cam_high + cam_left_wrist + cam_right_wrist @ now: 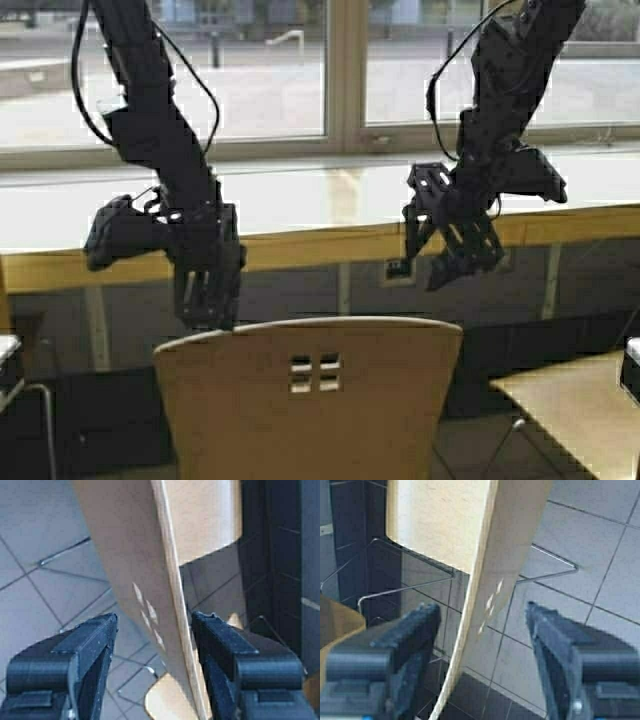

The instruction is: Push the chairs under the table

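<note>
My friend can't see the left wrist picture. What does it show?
The left pincer is open, with the tan chair backrest's top edge between its black fingers. Grey floor tiles lie below.

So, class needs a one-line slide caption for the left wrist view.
Left gripper open, its fingers straddling the chair backrest's top edge.

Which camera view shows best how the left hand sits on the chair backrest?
The left wrist view: the left hand is open, its fingers straddling the backrest edge. The high view shows that hand at the backrest's top edge from behind, fingers unclear. The right wrist view shows only the right hand, also open.
</note>
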### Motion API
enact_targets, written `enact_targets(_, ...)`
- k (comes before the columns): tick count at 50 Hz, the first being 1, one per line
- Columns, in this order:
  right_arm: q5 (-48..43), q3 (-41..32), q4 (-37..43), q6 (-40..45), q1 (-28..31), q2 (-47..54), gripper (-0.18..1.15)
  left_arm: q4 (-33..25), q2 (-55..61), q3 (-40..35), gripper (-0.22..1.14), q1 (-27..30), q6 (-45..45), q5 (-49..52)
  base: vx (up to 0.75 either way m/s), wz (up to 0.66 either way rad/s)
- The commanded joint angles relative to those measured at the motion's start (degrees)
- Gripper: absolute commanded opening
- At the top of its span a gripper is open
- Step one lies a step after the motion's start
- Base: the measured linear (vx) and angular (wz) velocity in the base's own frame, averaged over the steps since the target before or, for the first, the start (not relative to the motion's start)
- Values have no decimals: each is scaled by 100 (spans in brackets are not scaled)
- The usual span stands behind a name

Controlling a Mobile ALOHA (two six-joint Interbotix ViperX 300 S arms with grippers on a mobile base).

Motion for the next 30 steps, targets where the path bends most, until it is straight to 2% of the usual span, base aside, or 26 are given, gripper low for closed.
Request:
enact_targets(1, 9, -53, 26, 0, 18, -35, 89, -35, 0, -193, 83, -9, -9, 26, 12, 4)
enact_targets(30, 202, -88, 501, -9, 9, 800, 89, -132, 519, -642, 83, -9, -9, 580, 9, 5)
